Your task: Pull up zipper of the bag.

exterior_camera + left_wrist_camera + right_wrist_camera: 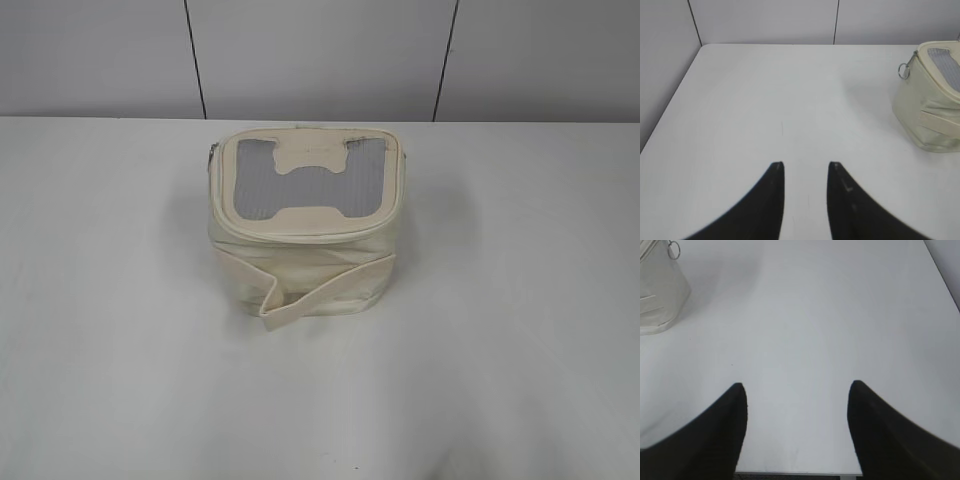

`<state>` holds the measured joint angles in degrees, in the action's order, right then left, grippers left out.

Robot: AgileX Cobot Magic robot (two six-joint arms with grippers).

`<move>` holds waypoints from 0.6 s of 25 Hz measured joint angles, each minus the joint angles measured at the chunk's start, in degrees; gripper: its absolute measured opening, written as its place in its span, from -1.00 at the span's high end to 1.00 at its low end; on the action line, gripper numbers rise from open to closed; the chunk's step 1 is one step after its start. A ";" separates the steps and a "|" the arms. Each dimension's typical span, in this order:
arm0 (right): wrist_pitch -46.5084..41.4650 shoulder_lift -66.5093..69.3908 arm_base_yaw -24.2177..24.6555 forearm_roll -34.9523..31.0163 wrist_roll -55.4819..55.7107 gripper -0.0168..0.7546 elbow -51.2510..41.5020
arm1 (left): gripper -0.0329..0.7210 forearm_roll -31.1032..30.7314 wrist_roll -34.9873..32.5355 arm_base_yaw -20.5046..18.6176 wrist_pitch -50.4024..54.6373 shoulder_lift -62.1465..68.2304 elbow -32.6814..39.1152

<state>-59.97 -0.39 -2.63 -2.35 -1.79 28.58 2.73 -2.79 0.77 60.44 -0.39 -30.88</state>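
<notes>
The cream bag (305, 225) stands upright at the table's middle, with a grey mesh top panel, a bone-shaped patch and a loose strap in front. Its zipper slider with a round ring pull (903, 70) hangs at the top left corner; a ring pull (674, 249) also shows in the right wrist view. The bag shows at the right edge of the left wrist view (930, 110) and the top left of the right wrist view (657, 295). My left gripper (806, 165) is open and empty, well left of the bag. My right gripper (797, 386) is open and empty, well right of it. Neither gripper shows in the exterior view.
The white table (500, 350) spreads around the bag. Grey wall panels (320, 55) stand behind the table's far edge. The table's left edge (670, 100) and its near edge (800, 473) show in the wrist views.
</notes>
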 joint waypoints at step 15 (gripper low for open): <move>0.06 0.00 0.00 0.00 0.00 -0.33 0.00 | 0.30 0.00 0.00 0.00 0.00 0.00 0.00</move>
<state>-59.92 -0.39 -2.63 -2.35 -1.79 28.58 2.73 -2.79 0.77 60.44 -0.39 -30.88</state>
